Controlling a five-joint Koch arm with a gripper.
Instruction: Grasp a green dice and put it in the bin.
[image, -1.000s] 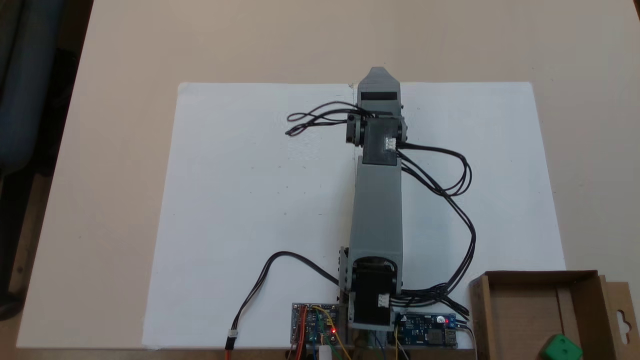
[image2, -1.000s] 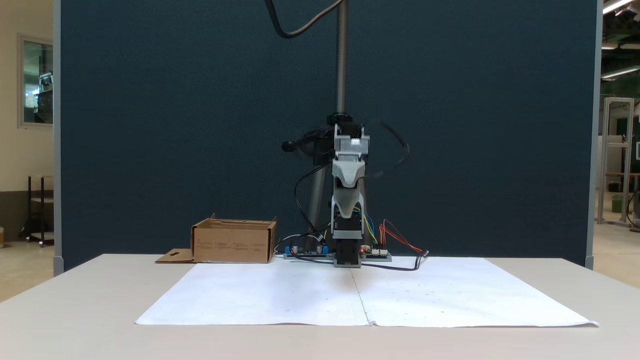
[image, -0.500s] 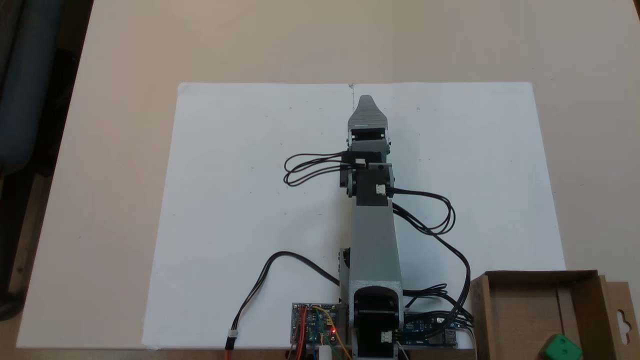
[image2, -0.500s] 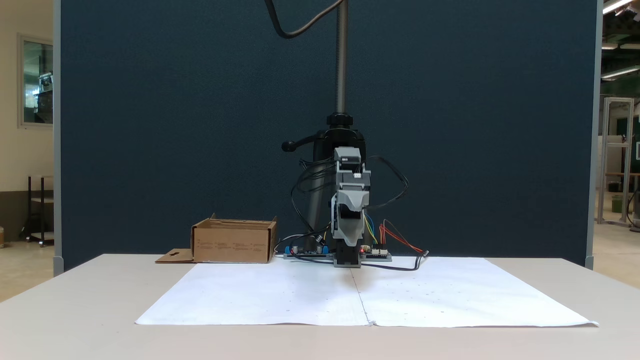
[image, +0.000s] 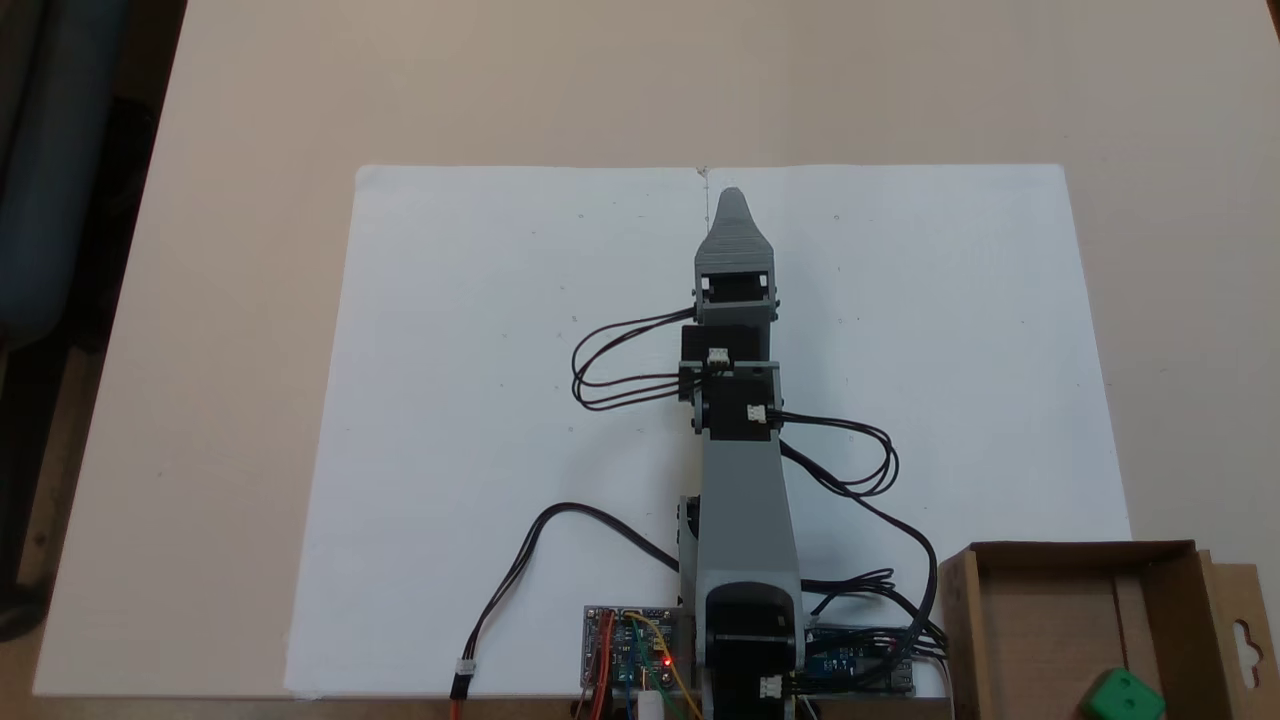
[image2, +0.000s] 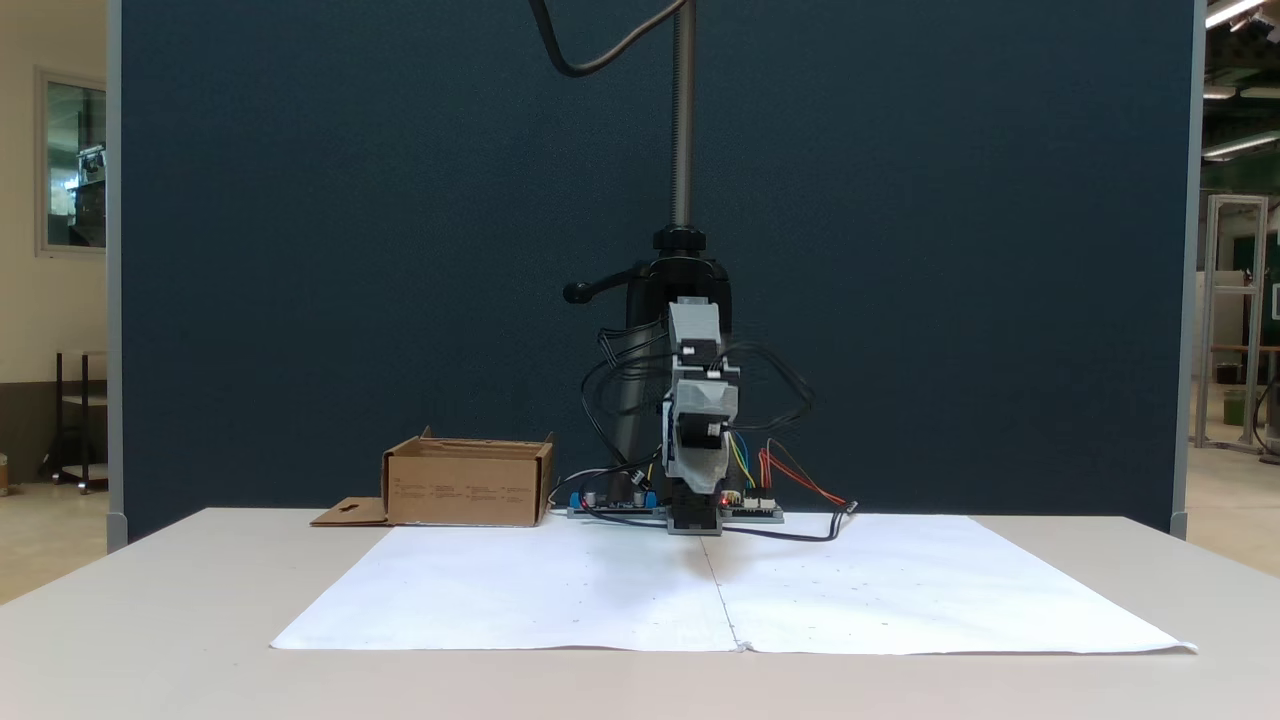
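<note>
Arm folded back to centre frame, gripper state untellable; dice in bin, lower right: task apparently done.

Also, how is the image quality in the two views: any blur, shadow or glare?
In a fixed view from above, light is even and the arm looks sharp; the green dice is cropped by the bottom edge. In a fixed view from the front, the cables smear slightly, and a soft shadow lies on the white paper.
</note>
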